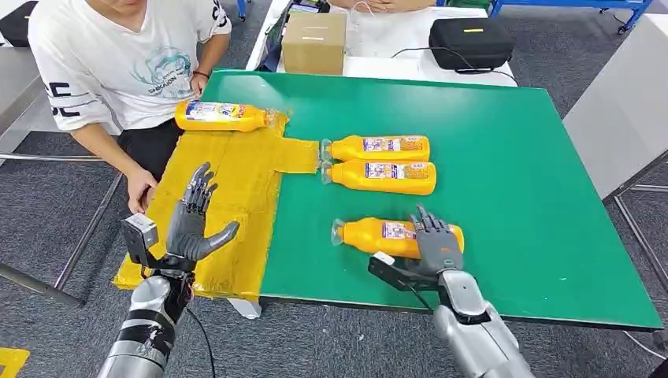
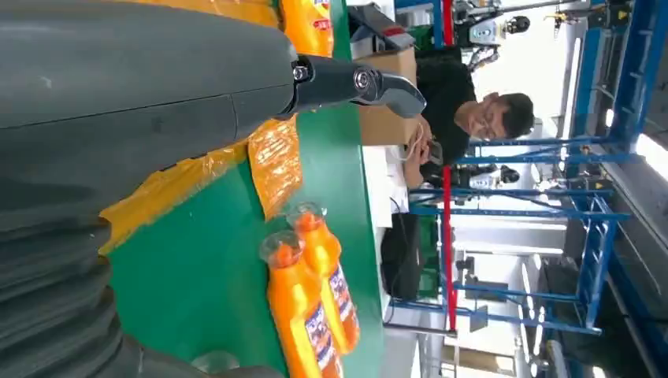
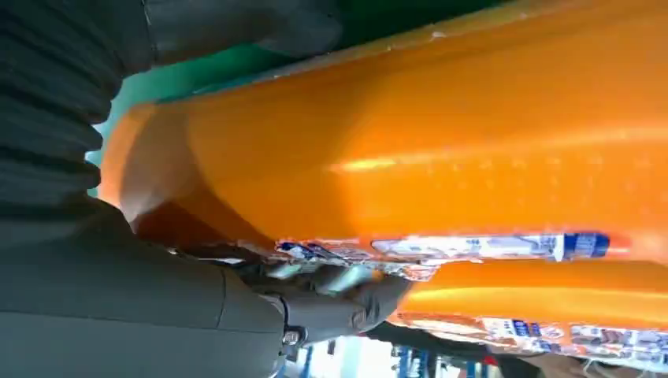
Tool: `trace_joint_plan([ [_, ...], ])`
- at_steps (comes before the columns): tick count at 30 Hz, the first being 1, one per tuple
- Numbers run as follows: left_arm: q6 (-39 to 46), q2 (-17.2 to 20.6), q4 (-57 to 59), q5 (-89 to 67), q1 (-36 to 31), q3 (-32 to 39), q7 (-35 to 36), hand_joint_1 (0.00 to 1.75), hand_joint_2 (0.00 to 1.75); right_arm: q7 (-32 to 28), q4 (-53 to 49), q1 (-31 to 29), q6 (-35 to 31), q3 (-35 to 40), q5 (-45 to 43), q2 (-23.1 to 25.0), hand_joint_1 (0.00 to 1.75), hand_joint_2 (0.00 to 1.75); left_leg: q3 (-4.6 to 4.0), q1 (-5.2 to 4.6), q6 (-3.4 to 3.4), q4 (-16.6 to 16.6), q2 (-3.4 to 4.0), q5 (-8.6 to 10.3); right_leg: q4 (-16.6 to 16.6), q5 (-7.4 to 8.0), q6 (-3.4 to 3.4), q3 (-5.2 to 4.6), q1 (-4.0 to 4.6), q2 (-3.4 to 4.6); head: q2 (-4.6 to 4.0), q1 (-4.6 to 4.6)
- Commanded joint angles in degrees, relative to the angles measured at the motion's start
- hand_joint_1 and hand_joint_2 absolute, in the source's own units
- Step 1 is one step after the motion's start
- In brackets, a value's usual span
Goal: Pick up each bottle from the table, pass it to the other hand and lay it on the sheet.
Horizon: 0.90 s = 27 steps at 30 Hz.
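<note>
Three orange bottles lie on the green table [image 1: 512, 173]. Two of them [image 1: 380, 147] [image 1: 384, 177] lie side by side mid-table, also seen as the paired bottles [image 2: 311, 307] in the left wrist view. The nearest bottle [image 1: 378, 235] lies close to the front edge. My right hand [image 1: 437, 240] rests over its base end with fingers stretched across it; the bottle's body [image 3: 441, 150] sits between thumb and fingers, still on the table. A fourth bottle [image 1: 223, 116] lies at the far end of the yellow sheet [image 1: 236, 197]. My left hand [image 1: 193, 220] hovers open above the sheet's near part, holding nothing.
A person in a white shirt [image 1: 126, 63] sits at the left, one hand [image 1: 142, 193] by the sheet's edge. A cardboard box [image 1: 314, 42] and a black case [image 1: 470, 41] stand beyond the table's far edge. A white table [image 1: 622, 102] stands to the right.
</note>
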Motion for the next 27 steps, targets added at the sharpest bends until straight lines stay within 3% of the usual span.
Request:
trace_joint_plan([
  [1, -1.1, 0.5, 4.5, -0.4, -2.1, 1.6, -0.9, 0.00, 1.75, -3.8, 12.4, -6.4, 4.1, 6.1, -3.5, 0.1, 1.75, 1.75, 0.12, 0.08, -0.09, 0.0, -0.02, -0.01, -0.1, 0.00, -0.12, 0.16, 0.08, -0.01, 0.00, 0.02],
  [9, 0.9, 0.3, 7.3, -2.2, -3.6, 0.6, 0.4, 0.00, 1.75, -8.3, 10.5, -6.8, 7.0, 5.7, -11.5, 0.9, 1.75, 1.75, 0.32, 0.10, -0.10, 0.0, -0.06, 0.01, -0.1, 0.01, -0.12, 0.31, 0.10, -0.09, 0.00, 0.02],
  [14, 9.2, -1.0, 10.2, -4.2, -5.2, -1.4, 7.0, 0.00, 1.75, -14.7, -2.3, -1.1, -2.6, -0.3, -25.6, 7.8, 1.75, 1.75, 0.34, 0.13, -0.13, -0.1, 0.08, 0.00, -0.1, 0.03, -0.17, 0.26, 0.13, 0.00, 0.00, 0.02],
  [15, 9.9, -1.2, 10.7, -4.2, -5.6, -2.0, 7.1, 0.00, 1.75, -13.6, -4.0, -0.5, -2.5, 0.8, -25.5, 8.3, 1.75, 1.75, 0.33, 0.10, -0.10, 0.0, 0.07, -0.01, 0.0, 0.01, -0.14, 0.24, 0.11, -0.01, 0.00, 0.02],
  [19, 15.3, -3.0, 13.3, -5.8, -8.0, -5.5, 7.3, 0.00, 1.75, -18.3, -7.9, 1.4, -8.7, 0.6, -33.7, 14.8, 1.75, 1.75, 0.16, 0.12, -0.09, 0.0, 0.04, -0.01, 0.1, -0.02, -0.11, 0.07, 0.13, -0.03, 0.00, 0.00],
  [24, 16.4, -2.9, 13.5, -5.2, -8.1, -6.6, 7.4, 0.00, 1.75, -18.6, -6.6, 0.7, -9.7, 1.6, -34.8, 14.3, 1.75, 1.75, 0.02, 0.19, -0.08, 0.0, -0.04, -0.04, 0.0, -0.05, -0.12, 0.01, 0.18, -0.05, 0.00, 0.02],
  [27, 14.7, -3.7, 14.3, -3.3, -8.9, -8.0, 8.1, 0.00, 1.75, -21.6, -5.7, 0.5, -12.3, 0.7, -38.8, 16.4, 1.75, 1.75, 0.02, 0.18, -0.09, 0.0, -0.03, -0.04, 0.0, -0.06, -0.12, 0.03, 0.16, -0.04, 0.00, 0.02],
])
